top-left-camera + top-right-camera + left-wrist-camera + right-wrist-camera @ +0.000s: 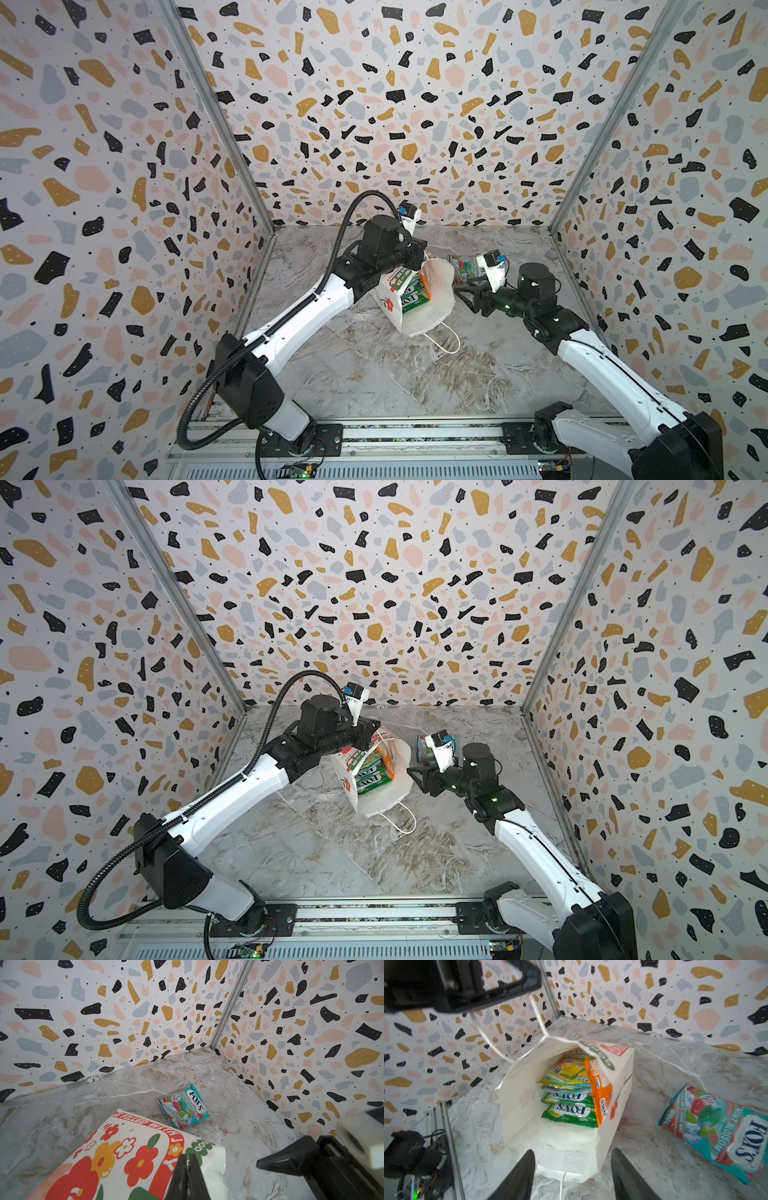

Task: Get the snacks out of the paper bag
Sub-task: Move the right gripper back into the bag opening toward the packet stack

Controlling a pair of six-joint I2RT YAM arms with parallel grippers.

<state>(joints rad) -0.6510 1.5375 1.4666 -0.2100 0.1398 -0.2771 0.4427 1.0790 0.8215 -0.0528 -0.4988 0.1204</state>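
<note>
Since left jaws, pressed together, pinch bag [517, 1105] by top lip, mouth held open toward right jaws. Bag on side on counter [374, 374]. Snacks [571, 1109] stacked deep inside: green, yellow, orange. Teal packet [184, 1105] already out, on counter beside bag. Right jaws spread, empty, just outside mouth, lined up with snacks, not touching.

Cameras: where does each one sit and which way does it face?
Both top views: high at the front, looking down toward the back wall; left arm, right arm, paper bag.
Left wrist: above the shut left pincer gripping the bag, facing the teal packet.
Right wrist: behind the open right pincer, looking into the bag's mouth at snacks.
Shared: both wrist views show bag and teal packet.
</note>
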